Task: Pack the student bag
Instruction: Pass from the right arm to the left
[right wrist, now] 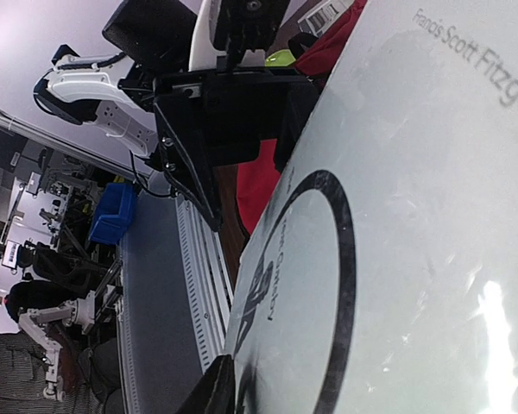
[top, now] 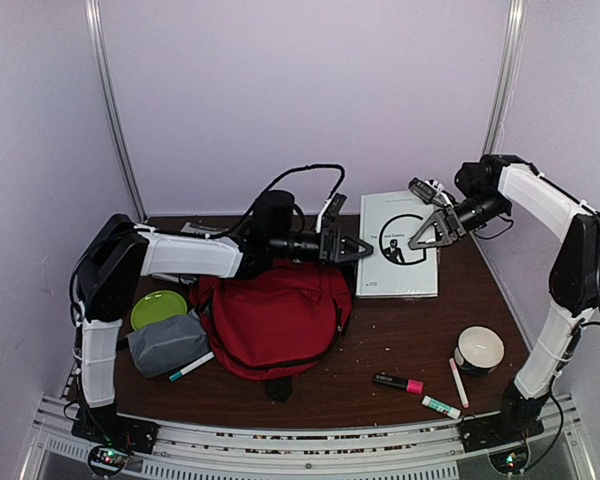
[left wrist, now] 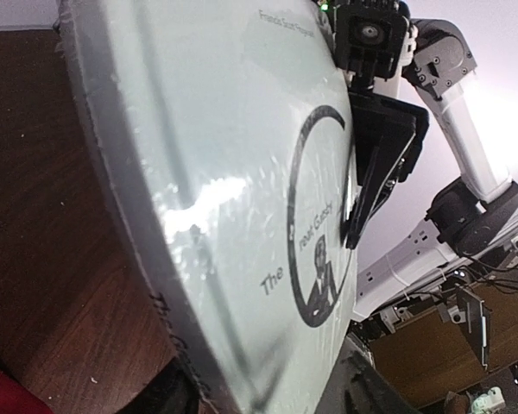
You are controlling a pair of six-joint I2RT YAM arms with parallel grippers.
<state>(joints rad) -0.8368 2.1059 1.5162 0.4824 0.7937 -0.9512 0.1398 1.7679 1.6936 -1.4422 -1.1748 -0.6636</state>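
Student bag [top: 280, 315] mid-table; book [top: 405, 272] edges: left pincer [top: 363, 248], right pincer [top: 418, 240].

Dark brown wooden table [top: 380, 335], kinda crumby. The red backpack [top: 270, 320] is slumped right below the left gripper [top: 363, 248]. Out to that gripper's left and nearer the front: a green plate [top: 158, 308], a grey pouch [top: 167, 343] overlapping it, and a teal-capped marker [top: 191, 366] by the pouch. The white book [top: 398, 265] sits between that gripper and the right gripper [top: 422, 232]; can't tell if it's flat. Well in front of the right one: a white round tub [top: 478, 350], a black-and-pink marker [top: 398, 383], a white pen [top: 459, 382] and a green-ended marker [top: 440, 406].
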